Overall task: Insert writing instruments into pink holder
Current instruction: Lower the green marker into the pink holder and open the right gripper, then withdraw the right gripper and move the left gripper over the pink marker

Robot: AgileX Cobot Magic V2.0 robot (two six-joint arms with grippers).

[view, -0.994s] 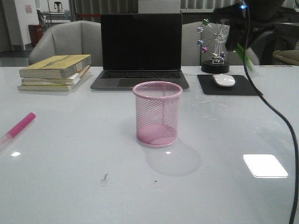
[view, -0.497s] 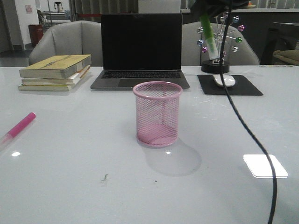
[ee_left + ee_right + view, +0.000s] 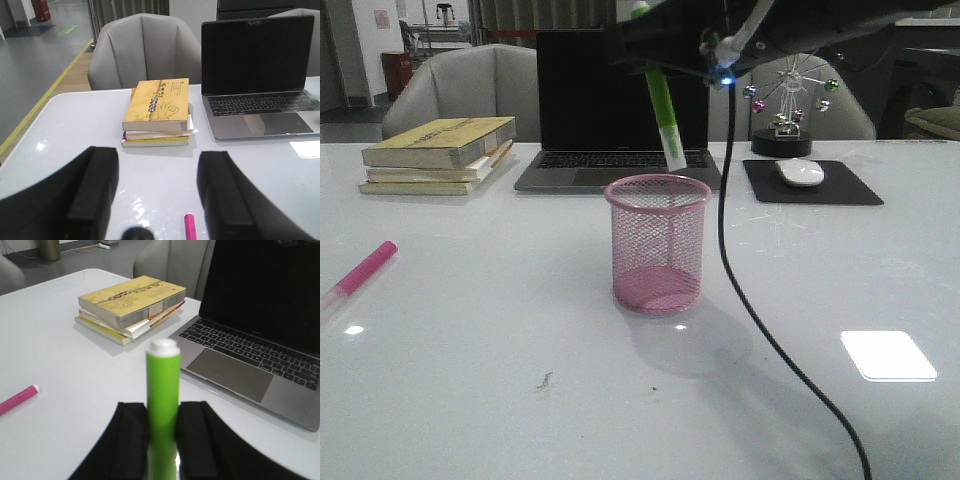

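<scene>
The pink holder (image 3: 657, 244), a round wire-mesh cup, stands upright mid-table. Just above its rim hangs the green marker (image 3: 662, 112), tilted, pale cap end down. My right gripper (image 3: 660, 55) is shut on it; in the right wrist view the green marker (image 3: 162, 410) is clamped between both black fingers (image 3: 131, 440), gripper midpoint (image 3: 162, 440). The pink marker (image 3: 360, 271) lies flat near the table's left edge. In the left wrist view my left gripper (image 3: 159, 195) is open above the table, and the pink marker (image 3: 190, 226) lies below, between the fingers, untouched.
A stack of yellow books (image 3: 438, 154) sits at the back left and an open laptop (image 3: 620, 110) behind the holder. A mouse (image 3: 800, 172) on a black pad and a small ferris-wheel ornament (image 3: 782, 100) are at the back right. The right arm's cable (image 3: 740, 290) hangs beside the holder.
My right gripper has carried the green marker leftward from the back right, over the mouse pad, to a spot just above the pink holder. The pink marker has not moved.
</scene>
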